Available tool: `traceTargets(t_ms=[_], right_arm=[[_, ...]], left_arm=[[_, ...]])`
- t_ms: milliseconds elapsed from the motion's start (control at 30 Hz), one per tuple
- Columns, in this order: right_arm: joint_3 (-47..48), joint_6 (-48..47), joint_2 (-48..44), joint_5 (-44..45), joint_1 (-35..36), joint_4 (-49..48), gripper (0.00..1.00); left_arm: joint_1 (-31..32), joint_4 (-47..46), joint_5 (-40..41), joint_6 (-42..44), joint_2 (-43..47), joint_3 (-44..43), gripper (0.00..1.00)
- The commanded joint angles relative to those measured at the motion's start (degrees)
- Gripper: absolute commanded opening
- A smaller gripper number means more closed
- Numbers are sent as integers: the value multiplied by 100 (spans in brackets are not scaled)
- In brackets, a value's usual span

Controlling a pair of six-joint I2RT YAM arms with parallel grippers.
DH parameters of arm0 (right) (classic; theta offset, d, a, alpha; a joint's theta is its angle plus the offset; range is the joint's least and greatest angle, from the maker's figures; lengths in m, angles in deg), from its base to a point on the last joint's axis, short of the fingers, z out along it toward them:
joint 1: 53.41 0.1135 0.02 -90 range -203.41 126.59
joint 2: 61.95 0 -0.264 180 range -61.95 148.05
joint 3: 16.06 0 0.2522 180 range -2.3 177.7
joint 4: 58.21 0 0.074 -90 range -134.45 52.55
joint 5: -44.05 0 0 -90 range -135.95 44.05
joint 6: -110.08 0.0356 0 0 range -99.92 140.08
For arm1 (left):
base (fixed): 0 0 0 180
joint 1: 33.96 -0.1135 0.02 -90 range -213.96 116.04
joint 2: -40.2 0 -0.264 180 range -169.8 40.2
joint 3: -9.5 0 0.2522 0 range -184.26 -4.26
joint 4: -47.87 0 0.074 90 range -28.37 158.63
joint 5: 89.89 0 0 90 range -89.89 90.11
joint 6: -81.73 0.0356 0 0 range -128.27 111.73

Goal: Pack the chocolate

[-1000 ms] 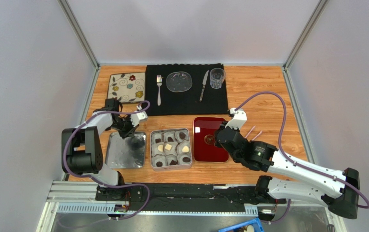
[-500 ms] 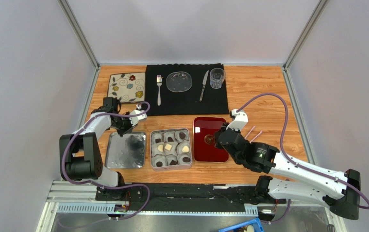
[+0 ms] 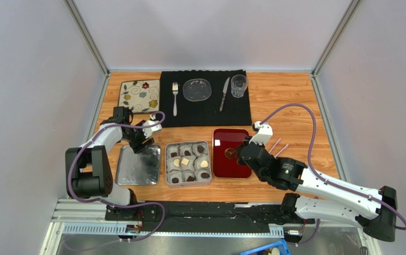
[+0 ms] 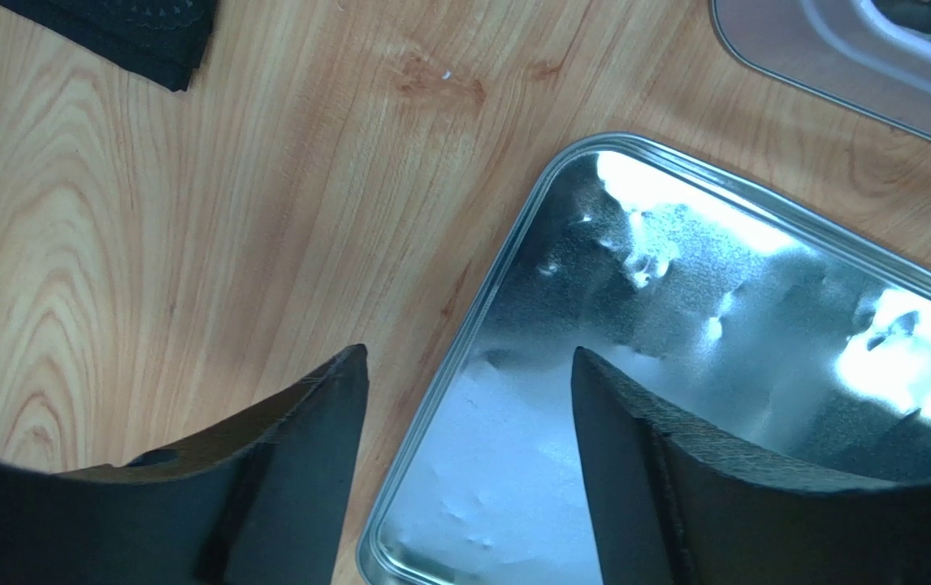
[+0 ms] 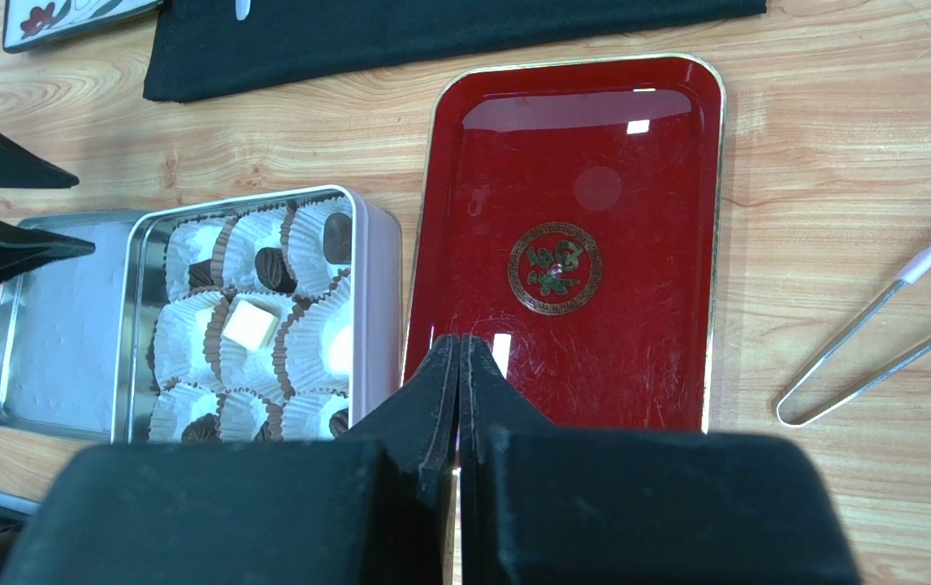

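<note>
Silver lid (image 3: 138, 166): lay flat, just left of the tin (image 5: 385, 305).
Chocolate (image 5: 247, 326): sat in paper cups (image 5: 312, 347) inside the tin, centre of the overhead view.
Left gripper (image 4: 470, 366): fingers spread, empty, over the lid's edge.
Right gripper (image 5: 458, 354): fingers pressed together, empty, above the red tray (image 5: 629, 244).

**Legible markings: none**

No word, number or brand readable in any view. Sole sign-like mark: round gold emblem (image 5: 555, 268) at centre of red tray (image 5: 629, 134), ringed by small figures too fine to make out, whether letters or ornament impossible to tell. Square plate (image 3: 139, 95) at far left: flower motifs only.
</note>
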Motion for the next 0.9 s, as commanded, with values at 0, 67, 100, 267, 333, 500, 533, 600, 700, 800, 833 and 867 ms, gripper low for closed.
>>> traceTargets(t_ms=[0,67,100,267,333,500,533,600,700,800,833,867], right_arm=[[19,71,17,44,35,-112,0],[28,79,26,44,44,-112,0],[28,79,34,44,35,-121,0],[54,71,61,44,35,-129,0],[72,53,70,53,44,-129,0],[116,44,105,62,35,-138,0],[124,44,105,62,35,-138,0],[124,44,105,62,35,-129,0],[116,53,96,62,35,-121,0],[133,53,70,62,35,-94,0],[133,44,61,62,35,-86,0],[133,53,43,62,35,-94,0]], left_arm=[[-4,119,-298,88,-85,-213,72],[-4,180,-281,36,-208,-318,70],[-13,189,-272,26,-243,-345,69],[-13,128,-237,44,-349,-336,66],[-13,128,-237,52,-375,-345,66],[-13,172,-219,132,-533,-362,66],[-13,172,-202,140,-560,-371,66],[-13,172,-175,167,-630,-380,66],[-13,215,-175,193,-762,-459,65],[-13,303,-158,202,-920,-573,64],[-13,304,-132,202,-955,-626,63],[-4,312,-123,185,-1025,-644,63]])
